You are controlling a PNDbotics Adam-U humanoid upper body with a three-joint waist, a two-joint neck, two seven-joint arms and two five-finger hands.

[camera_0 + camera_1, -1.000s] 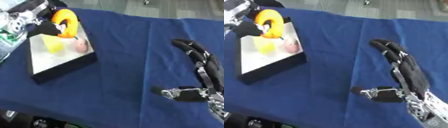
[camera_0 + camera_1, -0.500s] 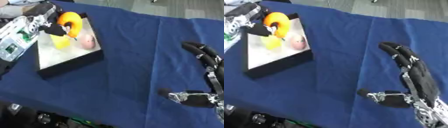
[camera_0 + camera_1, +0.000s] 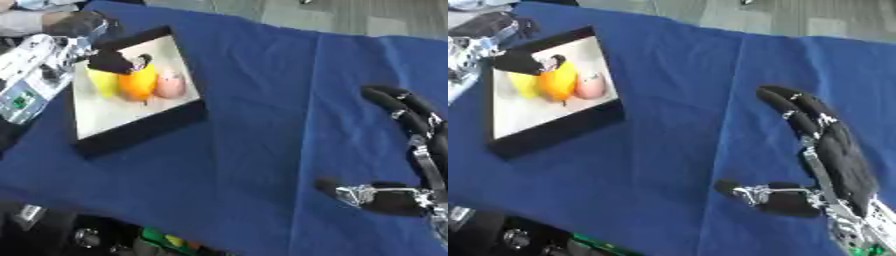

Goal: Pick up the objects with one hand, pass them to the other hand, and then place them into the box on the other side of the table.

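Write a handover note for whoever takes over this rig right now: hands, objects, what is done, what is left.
Left hand: over the box at the table's left, fingers open just above the orange object, which sits low inside the box between a yellow object and a pink one.
Right hand: open and holding nothing, hovering over the blue cloth at the right.
Done: yellow and pink objects lie in the box; the orange one is there too, released.
Left: pull the left hand out. No other loose objects show on the cloth.
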